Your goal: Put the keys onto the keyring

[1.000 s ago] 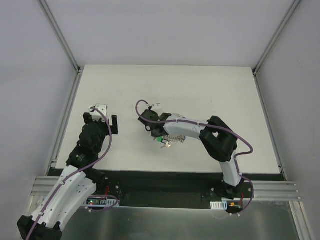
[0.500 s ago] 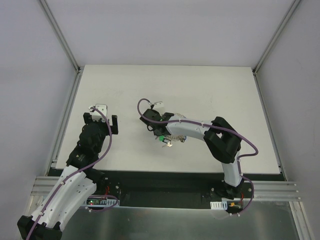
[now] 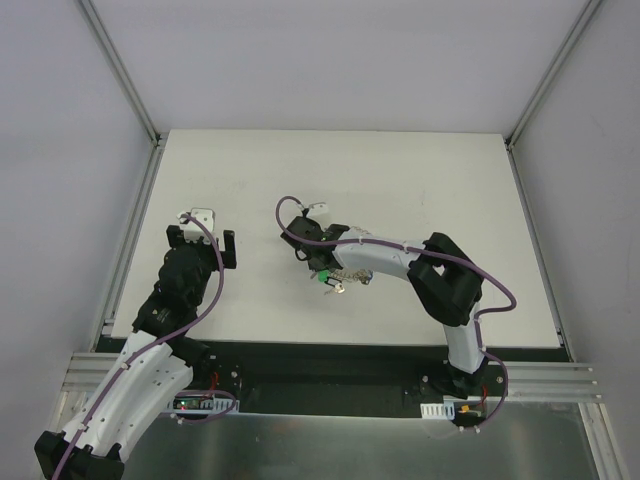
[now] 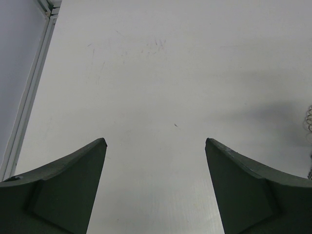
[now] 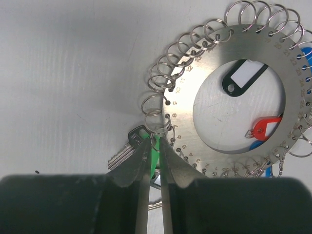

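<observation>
The ring [image 5: 183, 112] lies flat on the white surface [image 5: 73, 73], near its middle, under the right wrist. Small wire loops [image 5: 161, 78] crowd its outer rim. A black tag [image 5: 243, 78] and a red tag [image 5: 265, 127] show through its centre hole, with a blue tag [image 5: 256, 145] just under the red one. A silver key blade [image 5: 119, 157] pokes out on the surface left of the fingers; I can't tell which tag it goes with.

The right arm is folded at the elbow on the right side, with its forearm stretched left towards the centre and the wrist tipped down over the ring's edge. The left arm is bent up on the left, well apart from the ring, pointing towards the far side.

The right pincer [image 5: 155, 141] is nearly closed, its fingers pinching the green tag [image 5: 154, 152] right at the ring's rim, against one of the loops. The left pincer [image 4: 155, 141] is spread wide above bare surface, with nothing in it.
</observation>
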You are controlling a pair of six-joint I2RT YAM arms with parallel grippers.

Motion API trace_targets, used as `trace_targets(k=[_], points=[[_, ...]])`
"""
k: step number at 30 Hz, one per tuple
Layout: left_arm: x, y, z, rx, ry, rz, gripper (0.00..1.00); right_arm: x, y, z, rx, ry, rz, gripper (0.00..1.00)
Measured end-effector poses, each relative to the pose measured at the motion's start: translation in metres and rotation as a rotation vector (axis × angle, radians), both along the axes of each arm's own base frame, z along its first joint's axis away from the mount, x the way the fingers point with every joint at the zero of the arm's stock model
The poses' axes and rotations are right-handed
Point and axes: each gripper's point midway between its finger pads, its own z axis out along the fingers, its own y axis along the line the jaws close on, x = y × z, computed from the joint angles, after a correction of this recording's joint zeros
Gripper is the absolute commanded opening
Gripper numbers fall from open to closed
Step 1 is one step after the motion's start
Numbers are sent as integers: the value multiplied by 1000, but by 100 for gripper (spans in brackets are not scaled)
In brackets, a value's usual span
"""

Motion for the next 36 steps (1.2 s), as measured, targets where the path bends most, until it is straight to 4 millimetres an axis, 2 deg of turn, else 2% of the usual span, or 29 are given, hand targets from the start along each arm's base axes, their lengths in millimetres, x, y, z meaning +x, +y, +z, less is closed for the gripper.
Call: trace_targets(k=[7, 12, 18, 26, 36], points=[[0, 0, 0, 0, 0, 0, 83, 0, 2, -3, 1, 6, 11, 16], [0, 0, 0, 0, -1, 0, 83, -1, 2, -13, -15, 22, 13, 16], [0, 0, 0, -1, -1, 0, 83, -1, 1, -15, -17, 25, 13, 10], [0, -3, 0, -5, 1, -19, 83, 0, 1, -14, -20, 24, 19, 9], [0, -4, -1, -6, 3, -25, 83, 2, 0, -14, -20, 22, 18, 16]])
